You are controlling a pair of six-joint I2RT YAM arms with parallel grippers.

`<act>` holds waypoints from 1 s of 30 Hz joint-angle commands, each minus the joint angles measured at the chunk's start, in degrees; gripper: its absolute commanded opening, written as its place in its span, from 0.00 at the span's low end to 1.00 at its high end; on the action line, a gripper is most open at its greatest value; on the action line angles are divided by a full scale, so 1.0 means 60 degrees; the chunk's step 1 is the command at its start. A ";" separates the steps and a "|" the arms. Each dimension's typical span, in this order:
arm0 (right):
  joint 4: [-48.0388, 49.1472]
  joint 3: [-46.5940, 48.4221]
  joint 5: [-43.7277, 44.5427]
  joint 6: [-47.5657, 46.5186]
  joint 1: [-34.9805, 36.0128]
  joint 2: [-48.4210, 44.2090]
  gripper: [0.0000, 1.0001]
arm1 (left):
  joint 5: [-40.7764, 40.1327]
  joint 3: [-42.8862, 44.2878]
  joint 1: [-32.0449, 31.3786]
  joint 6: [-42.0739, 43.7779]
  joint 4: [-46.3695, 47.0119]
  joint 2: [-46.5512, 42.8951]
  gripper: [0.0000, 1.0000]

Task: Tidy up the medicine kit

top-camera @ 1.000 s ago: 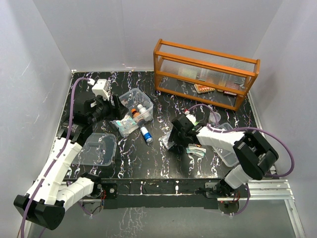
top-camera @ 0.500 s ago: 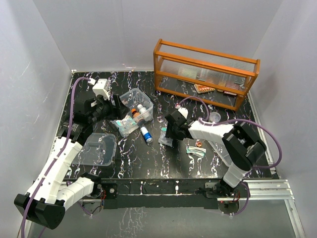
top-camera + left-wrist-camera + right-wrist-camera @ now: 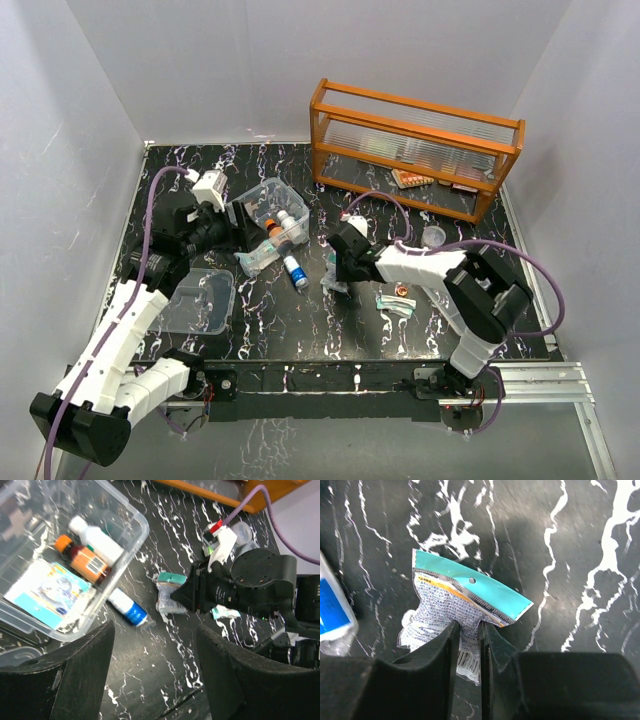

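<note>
While the medicine kit (image 3: 268,224) sits lidless on the marbled table, the right gripper (image 3: 470,627) is well to its right, pinched shut on a teal-topped sachet (image 3: 465,597). The sachet's lower edge is hidden behind the fingers (image 3: 442,647) and its print is unreadable. The left gripper (image 3: 154,635) is beside the kit's left side, jaws wide apart and empty. The kit is cut off in the left wrist view, with bottles inside. A blue-labelled bottle (image 3: 294,271) lies just beside its near corner.

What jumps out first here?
The orange wooden rack at the far right dominates. Mid-table, the right pincer pinches a teal-topped packet on the black marbled table. To its left, the clear medicine kit stands open with bottles inside.
</note>
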 commanded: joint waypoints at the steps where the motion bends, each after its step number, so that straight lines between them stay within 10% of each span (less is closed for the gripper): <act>1: 0.0377 -0.0867 -0.0032 -0.0237 -0.0014 -0.0920 0.16 | 0.1296 -0.0614 0.0032 -0.0707 0.0405 -0.0137 0.65; 15: 0.2018 -0.1509 -0.1581 0.0495 -0.0009 -0.4130 0.19 | 0.3629 -0.2036 -0.0428 -0.2925 0.2418 0.0399 0.65; 30: 0.3632 -0.2171 -0.2437 0.0743 -0.0017 -0.5516 0.21 | 0.2929 -0.1074 -0.1845 -0.3658 0.2394 0.2576 0.52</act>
